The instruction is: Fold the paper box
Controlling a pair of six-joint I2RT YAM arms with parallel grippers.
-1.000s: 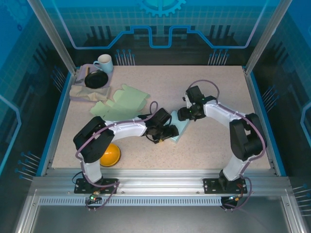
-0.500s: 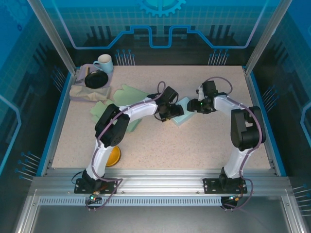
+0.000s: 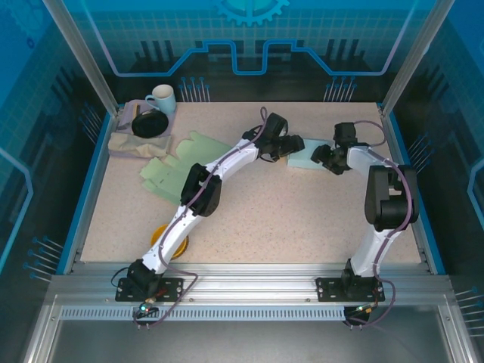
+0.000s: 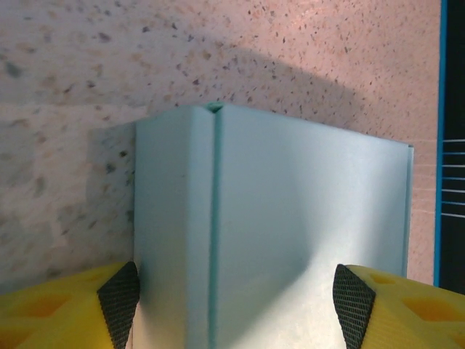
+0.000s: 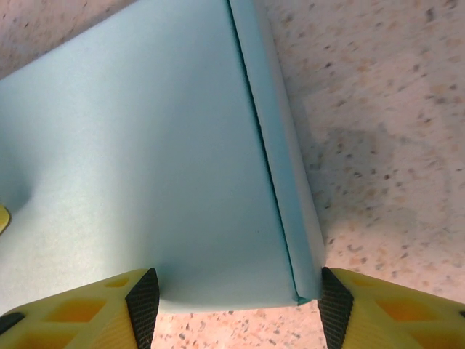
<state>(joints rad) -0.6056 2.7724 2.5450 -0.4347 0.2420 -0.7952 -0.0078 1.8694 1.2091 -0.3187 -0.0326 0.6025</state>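
Left pincer (image 4: 236,302) pinches the near end of a pale blue paper box (image 3: 305,155), one pad against each side. Right pincer (image 5: 232,302) clamps the box's opposite end the same way. Between them the box lies flat on the speckled counter (image 3: 257,219), toward its far right side. Flat green box sheets (image 3: 185,162) lie further left.

Left gripper (image 4: 236,298) jaws w/ pale blue paper box (image 4: 290,240) between them; left pad (image 4: 120,302) touching box edge.
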